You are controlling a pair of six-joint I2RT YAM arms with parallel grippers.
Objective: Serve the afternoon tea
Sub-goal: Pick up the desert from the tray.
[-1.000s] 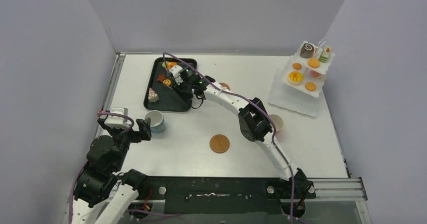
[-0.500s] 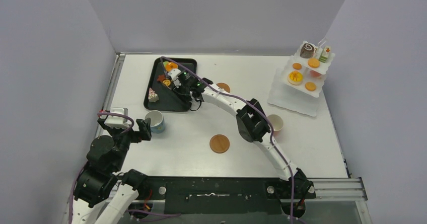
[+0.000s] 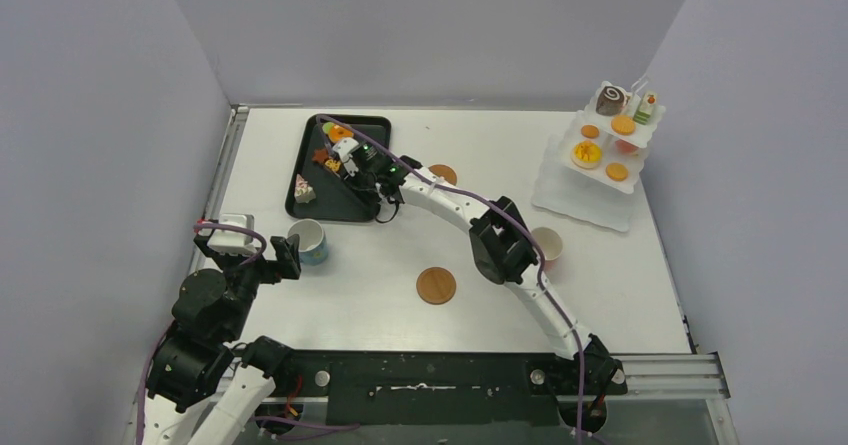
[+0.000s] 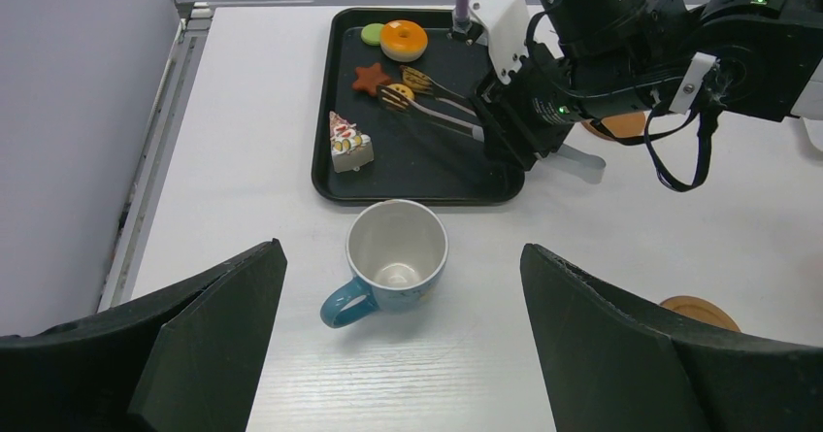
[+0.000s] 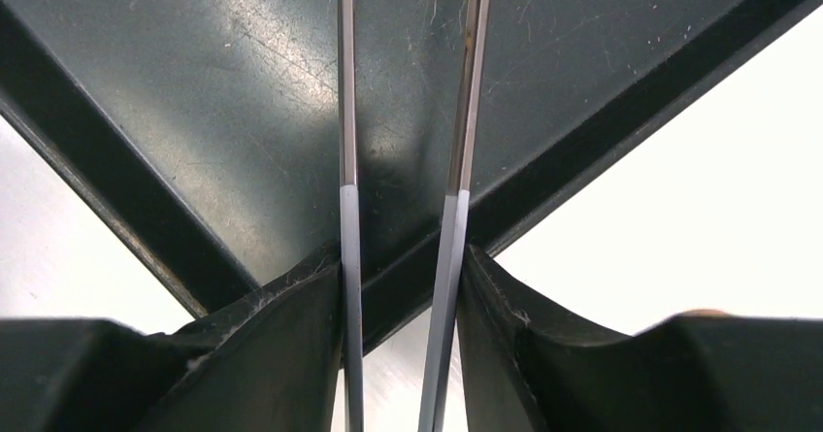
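Clamping the long metal tongs (image 5: 347, 238), the right gripper (image 5: 400, 291) has its two fingers (image 5: 291, 345) pressed against the outside of the tongs' arms. The arms themselves stand a little apart, so the gripper is only partly closed. It hovers over the near right part of the black tray (image 4: 427, 175), and the tongs reach across the tray floor towards a small round orange cookie (image 4: 396, 94). Their tips lie right at that cookie, though whether they pinch it cannot be told.

A star cookie (image 4: 370, 78) sits just beside it. An orange tart (image 4: 403, 37) and a green disc (image 4: 372, 33) sit at the tray's far edge, and a cake slice (image 4: 347, 145) lies nearer the tray's front.

The left gripper (image 3: 284, 261) is spread wide and holds nothing. The blue cup (image 4: 396, 249) stands upright on the tabletop (image 4: 243, 112) just ahead of it, in front of the tray.

The pink cup (image 3: 549, 242) stands by the right arm's elbow, near a round brown coaster (image 3: 436, 285). At the far right a white tiered stand (image 3: 585, 200) carries a chocolate swirl roll (image 3: 610, 98) and several orange pastries.
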